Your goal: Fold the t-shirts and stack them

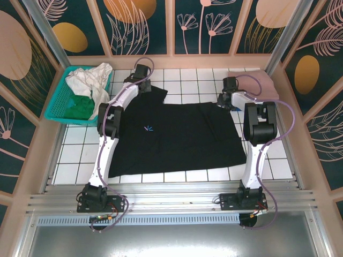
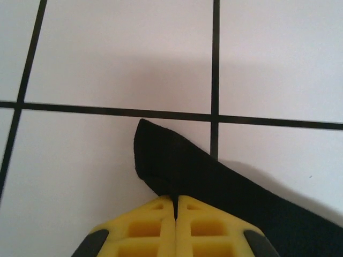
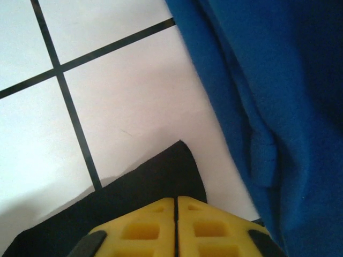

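Observation:
A large black t-shirt (image 1: 171, 136) with a small pale-blue starburst mark lies spread flat on the white tiled table. My left gripper (image 1: 140, 80) is at the shirt's far left corner. In the left wrist view its yellow fingers (image 2: 155, 227) are pressed together on a black cloth corner (image 2: 171, 160). My right gripper (image 1: 223, 101) is at the far right corner, its yellow fingers (image 3: 203, 230) likewise shut on a black cloth tip (image 3: 171, 171). A dusty-pink t-shirt (image 1: 257, 83) lies at the back right. Blue cloth (image 3: 278, 85) lies just right of the right gripper.
A teal mesh basket (image 1: 59, 99) holding white and green cloth stands at the back left. Patterned walls with metal posts enclose the table on three sides. Bare white tiles (image 1: 72, 155) show left of the shirt and along the back edge.

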